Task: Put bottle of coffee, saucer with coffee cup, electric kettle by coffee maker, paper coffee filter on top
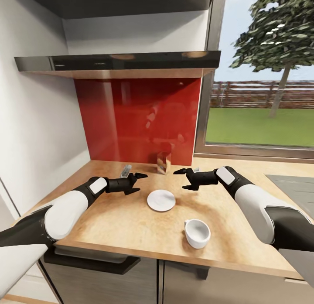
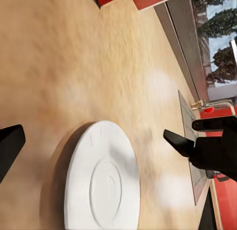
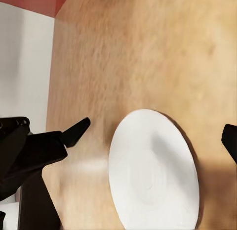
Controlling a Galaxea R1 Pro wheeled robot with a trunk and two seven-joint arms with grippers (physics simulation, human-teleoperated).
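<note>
Black fingertips spread wide on the left gripper [image 1: 138, 183], holding nothing, hovering over the kitchen countertop [image 1: 109, 221] just left of the saucer [image 1: 161, 200]. Black fingers likewise parted and empty on the right gripper [image 1: 183, 179], pointing inward from the other side, tips facing the left ones across the saucer's far edge. Flat and bare between and slightly in front of both, the white saucer on light wood. Nearer the counter's front edge and a little to the right, well apart from the saucer, the coffee cup [image 1: 196, 233], upright, handle to its left. Behind the grippers, against the red backsplash [image 1: 135, 121], a small clear shiny holder [image 1: 164, 162]. Further right, a window [image 1: 261, 77] onto grass and a tree.
</note>
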